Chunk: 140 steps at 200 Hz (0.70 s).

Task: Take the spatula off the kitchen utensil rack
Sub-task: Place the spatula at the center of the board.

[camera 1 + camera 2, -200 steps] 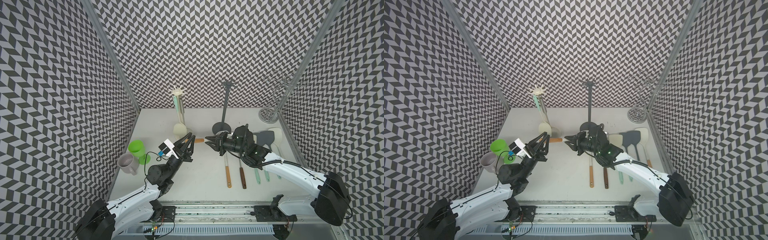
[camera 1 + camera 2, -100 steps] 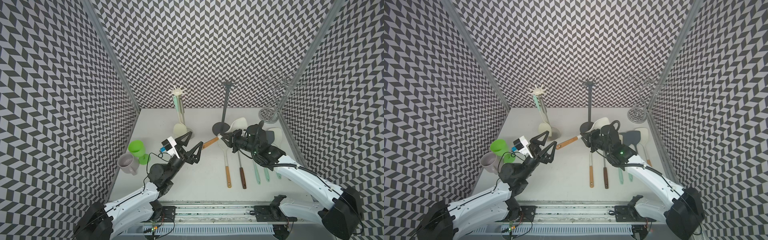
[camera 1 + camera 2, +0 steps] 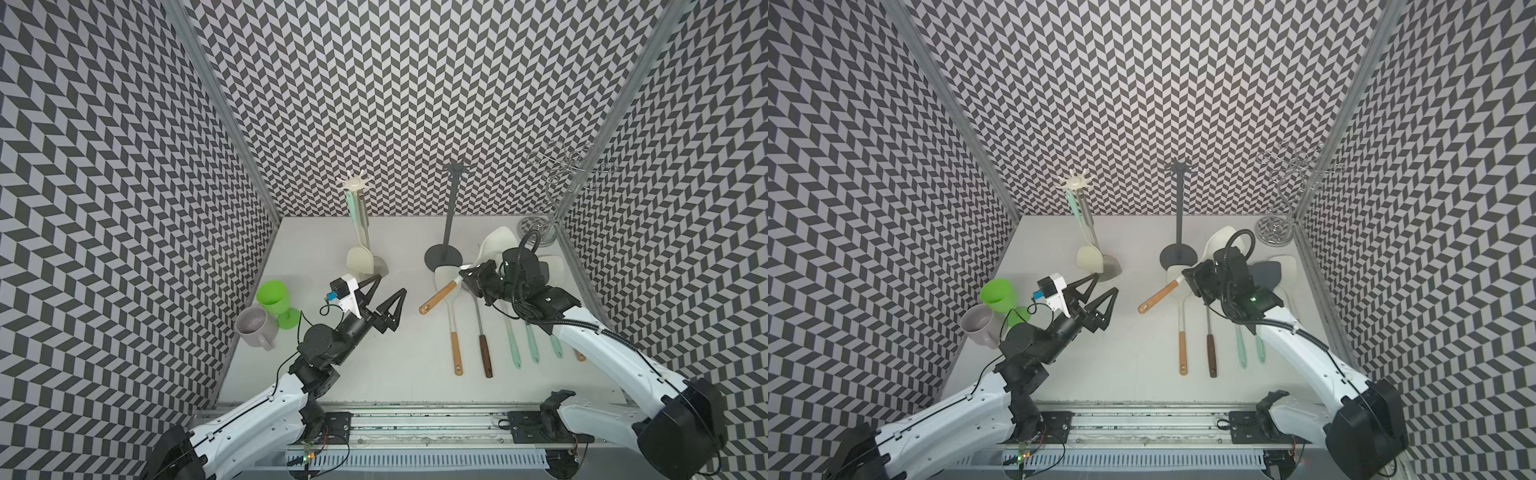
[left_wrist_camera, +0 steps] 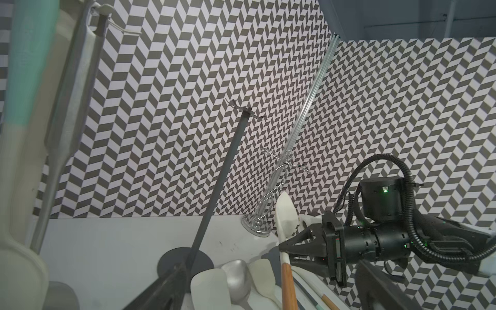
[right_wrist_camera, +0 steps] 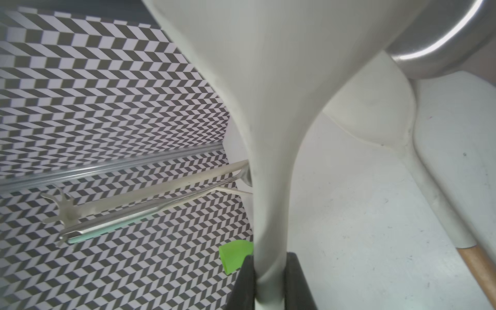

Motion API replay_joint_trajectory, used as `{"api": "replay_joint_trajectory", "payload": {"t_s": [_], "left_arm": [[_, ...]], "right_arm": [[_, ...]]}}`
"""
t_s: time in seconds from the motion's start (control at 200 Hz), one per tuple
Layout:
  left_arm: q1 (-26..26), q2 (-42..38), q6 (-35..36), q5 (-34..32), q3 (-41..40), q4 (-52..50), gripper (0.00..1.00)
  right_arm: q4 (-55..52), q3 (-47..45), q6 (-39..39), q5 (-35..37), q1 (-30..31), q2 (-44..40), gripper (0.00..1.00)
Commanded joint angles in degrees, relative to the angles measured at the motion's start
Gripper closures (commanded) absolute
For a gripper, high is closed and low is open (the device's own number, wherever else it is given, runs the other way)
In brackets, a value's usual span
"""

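Note:
My right gripper (image 3: 466,276) (image 3: 1188,276) is shut on the neck of the cream spatula (image 3: 496,244) (image 3: 1221,241), held off the table and clear of the rack, blade up toward the back. Its wooden handle (image 3: 436,297) (image 4: 288,284) slants down to the left. In the right wrist view both fingers (image 5: 245,281) clamp the neck (image 5: 269,268). My left gripper (image 3: 390,286) (image 3: 1105,284) is open and empty, its tips a short gap from the handle's end. The cream utensil rack (image 3: 356,183) (image 3: 1074,181) stands at the back with a teal-handled spatula and a steel ladle hanging.
A dark bare stand (image 3: 444,255) sits right of the cream rack, a chrome wire tree (image 3: 540,224) in the back right corner. Several utensils (image 3: 455,336) lie in a row below the held spatula. A green cup (image 3: 273,296) and grey mug (image 3: 254,326) stand by the left wall.
My left gripper opened, let go of the wooden handle and sank a little. The right arm carried the spatula to the right and tilted its blade upward.

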Motion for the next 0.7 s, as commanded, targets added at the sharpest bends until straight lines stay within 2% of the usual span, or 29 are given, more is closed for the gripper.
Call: {"api": "replay_joint_trajectory", "payload": {"t_s": [0.0,0.21,0.341,0.466,0.696], "left_arm": [[-0.29,-0.74,3.13,-4.17,-1.52,-2.73,0.01],[-0.18,1.31,5.49,-5.89,-1.87,-2.35,0.01],[-0.18,2.44,5.94,-6.22,-2.31,-1.56,0.01],[-0.09,3.50,5.81,-6.62,-2.31,-1.12,0.01],[0.97,4.63,3.59,-8.59,-2.74,-1.40,0.01]], "right_arm": [[0.78,1.90,-9.90,2.50,-0.35,0.73,1.00],[-0.75,1.75,-21.07,6.28,-0.41,1.27,1.00],[4.64,-3.55,-28.07,6.88,-0.45,-0.77,1.00],[8.33,-7.09,-31.28,8.09,-0.43,-2.72,1.00],[8.60,-6.84,-36.62,4.80,0.04,-3.01,1.00]]}}
